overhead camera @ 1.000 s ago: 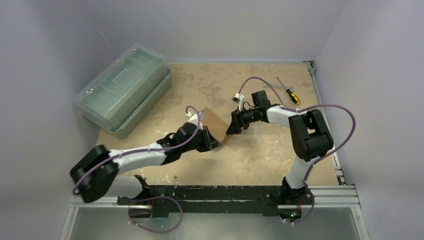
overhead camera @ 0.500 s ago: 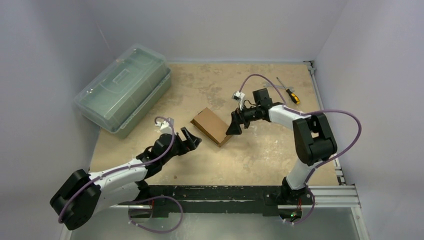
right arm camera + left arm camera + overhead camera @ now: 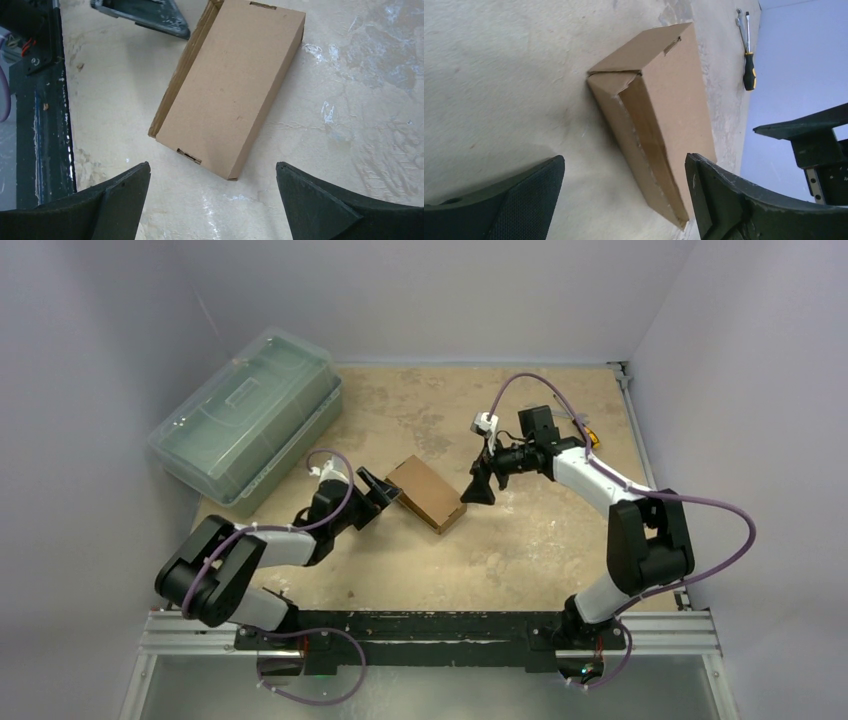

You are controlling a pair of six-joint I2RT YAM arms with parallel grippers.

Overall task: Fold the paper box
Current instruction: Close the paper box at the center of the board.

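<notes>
The paper box (image 3: 427, 492) is a brown cardboard carton lying flat on the table, diagonal, with tab slots at both ends. In the left wrist view the paper box (image 3: 659, 100) shows a side seam slightly ajar along its near long edge. My left gripper (image 3: 377, 490) is open just left of the box, not touching it; its jaws (image 3: 624, 165) are beside the box's left end. My right gripper (image 3: 479, 486) hangs open off the box's right end. In the right wrist view the gripper (image 3: 212, 167) has bare table between its tips, and the box (image 3: 230, 90) lies beyond them.
A large translucent green case (image 3: 245, 415) stands at the back left. A yellow-handled screwdriver (image 3: 585, 430) and a small wrench (image 3: 739, 20) lie at the back right. The dark base rail (image 3: 430, 625) runs along the near edge. Walls close in the table's left, back and right sides.
The left gripper let go of the box, opened, swung away to the left and came back beside its left end. The right gripper opened wider and drew back. The box rests free.
</notes>
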